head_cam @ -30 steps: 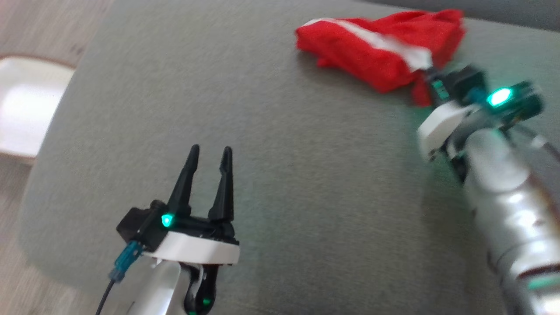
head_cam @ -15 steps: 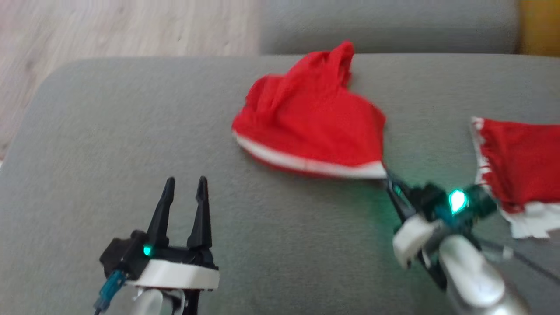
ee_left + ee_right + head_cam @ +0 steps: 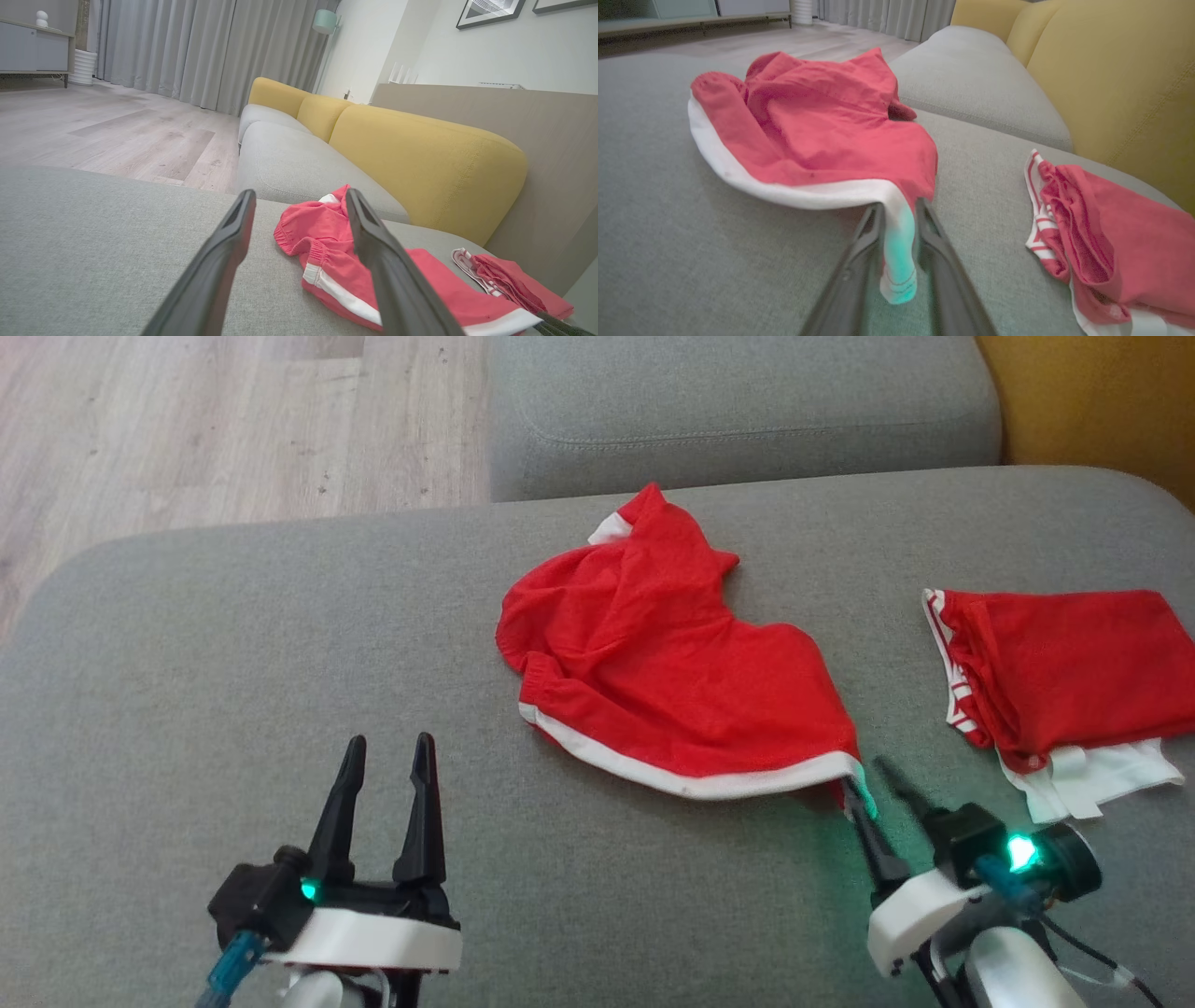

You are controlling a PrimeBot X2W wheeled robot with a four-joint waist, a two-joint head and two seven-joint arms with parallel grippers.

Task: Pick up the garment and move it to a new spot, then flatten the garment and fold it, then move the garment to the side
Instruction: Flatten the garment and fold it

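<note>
Red garment (image 3: 653, 672) lies mid-cushion on the grey sofa seat (image 3: 233, 663), bunched up, with its white hem (image 3: 653, 775) along the near edge. We read it as already at the new spot but not flattened yet: the far end is humped and creased, with one lobe lapped over.

Right gripper (image 3: 866, 777) sits at the hem's near-right corner. In the right wrist view the white corner (image 3: 899, 252) hangs between the two fingers (image 3: 859, 266), with the jaws only narrowly parted. We cannot tell whether they pinch it or merely flank it. The corner makes sense as a hold, because it's the point to drag cloth by and it draws that edge out toward the near right.

Left gripper (image 3: 390, 742) hovers over bare cushion at near left, jaws wide and nothing in them, well apart from the garment. We take that as staging. Its fingers point toward the hem's left end, the obvious second pinch point for spreading.

Second red piece (image 3: 1064, 663) lies folded at the right, toward the yellow backrest (image 3: 1092, 401) and apart from our garment. It's probably the side stack, so we work mid-cushion, away from it.

Our call for the next move is to pinch both hem ends, tension the cloth and lay it flat. The risks are thin fabric slipping out of a narrow corner pinch, or dragging into the folded piece.
</note>
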